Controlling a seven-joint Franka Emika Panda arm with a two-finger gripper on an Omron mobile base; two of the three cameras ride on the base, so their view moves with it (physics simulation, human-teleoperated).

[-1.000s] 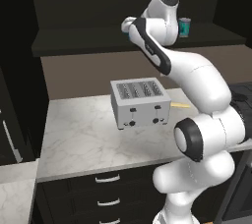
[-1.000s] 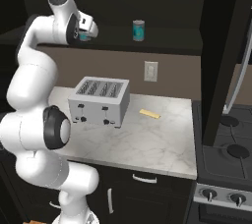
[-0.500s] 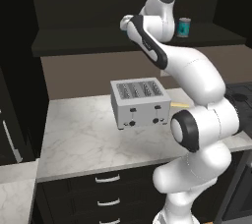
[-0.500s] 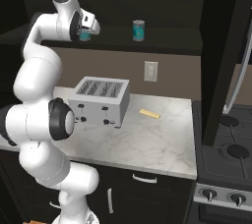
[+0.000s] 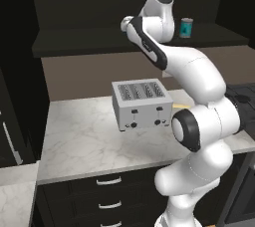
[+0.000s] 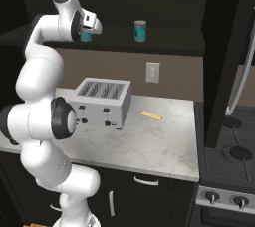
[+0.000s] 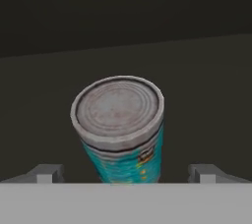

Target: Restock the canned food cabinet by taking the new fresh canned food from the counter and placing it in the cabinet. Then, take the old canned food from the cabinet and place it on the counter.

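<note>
A teal can (image 7: 118,129) with a grey ribbed lid is seen upright on the cabinet (image 7: 197,95) shelf, centred between the hand's (image 7: 125,173) spread fingertips (image 7: 45,173), neither touching it. A second can (image 6: 140,30) stands further right on the same shelf. A toaster (image 6: 102,102) sits on the counter (image 6: 149,141) below.

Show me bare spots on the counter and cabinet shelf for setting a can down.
On the counter, the widest bare patch lies in front of the toaster, and more between the yellow strip and the stove. On the cabinet shelf, free right of the standing can; crowded around the gripper and its can.
</note>
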